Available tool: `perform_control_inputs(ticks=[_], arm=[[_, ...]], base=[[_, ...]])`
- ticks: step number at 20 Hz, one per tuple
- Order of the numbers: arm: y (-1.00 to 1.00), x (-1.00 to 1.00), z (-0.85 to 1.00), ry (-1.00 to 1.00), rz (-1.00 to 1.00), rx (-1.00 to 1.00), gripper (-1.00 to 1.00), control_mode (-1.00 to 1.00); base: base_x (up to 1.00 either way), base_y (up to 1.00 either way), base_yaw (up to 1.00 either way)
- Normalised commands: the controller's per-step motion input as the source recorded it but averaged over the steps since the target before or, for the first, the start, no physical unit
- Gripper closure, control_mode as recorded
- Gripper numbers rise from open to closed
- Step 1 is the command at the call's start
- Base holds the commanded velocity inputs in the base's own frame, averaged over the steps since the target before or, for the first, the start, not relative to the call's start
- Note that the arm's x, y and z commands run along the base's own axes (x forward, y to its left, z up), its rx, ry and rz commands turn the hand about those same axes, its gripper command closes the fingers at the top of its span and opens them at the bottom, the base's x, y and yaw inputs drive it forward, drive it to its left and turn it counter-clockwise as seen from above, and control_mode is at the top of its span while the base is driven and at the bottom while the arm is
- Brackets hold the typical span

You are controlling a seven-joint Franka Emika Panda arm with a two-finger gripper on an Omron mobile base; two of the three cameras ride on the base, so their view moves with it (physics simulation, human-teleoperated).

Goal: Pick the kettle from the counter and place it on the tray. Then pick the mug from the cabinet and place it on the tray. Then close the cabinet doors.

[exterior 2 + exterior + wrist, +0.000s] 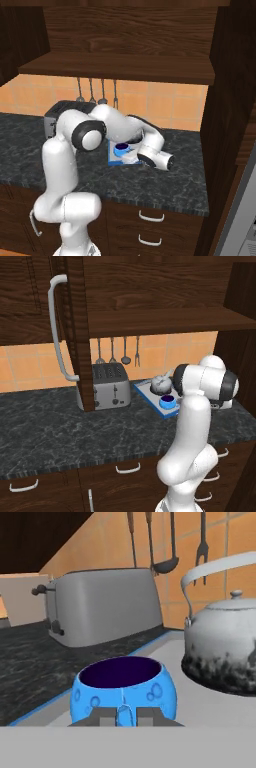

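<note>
I've got the claw (pixel 125 714) clenched on the mug's (pixel 123 691) handle, mug on the tray (pixel 210 709). Judgement: confirm it's seated, release, back out straight. Toaster (pixel 102 607) at 10 o'clock, kettle (pixel 225 644) close at 2 o'clock, the thing to avoid. Cabinet door (pixel 75 331) open.

Blue mug (pixel 122 693), silver-grey kettle (pixel 225 647), marbled counter (pixel 60 426)

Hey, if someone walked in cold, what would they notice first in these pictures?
Probably the bright blue mug sitting on the tray, with the pincer closed on its handle. Right beside it on the same tray stands the silver kettle, and the toaster sits behind on the counter.
</note>
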Motion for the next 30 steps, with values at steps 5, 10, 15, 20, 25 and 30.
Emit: perform_control_inputs(ticks=[5,10,15,20,25,30], arm=[[0.0,0.19,-0.01,0.0,0.0,0.0,1.0,-1.0],[0.09,0.07,0.0,0.0,0.0,0.0,-1.0,-1.0],[0.12,0.0,0.01,0.0,0.0,0.0,-1.0,-1.0],[0.01,-0.05,0.23,0.0,0.0,0.0,-1.0,-1.0],[0.0,-0.4,0.44,0.0,-0.01,0.0,-1.0,-1.0],[0.01,-0.81,0.91,0.05,-0.12,-0.02,-1.0,-1.0]], base=[[0.0,0.0,0.0],[0.0,0.0,0.0],[0.0,0.0,0.0],[0.0,0.0,0.0],[0.0,0.0,0.0],[0.0,0.0,0.0]])
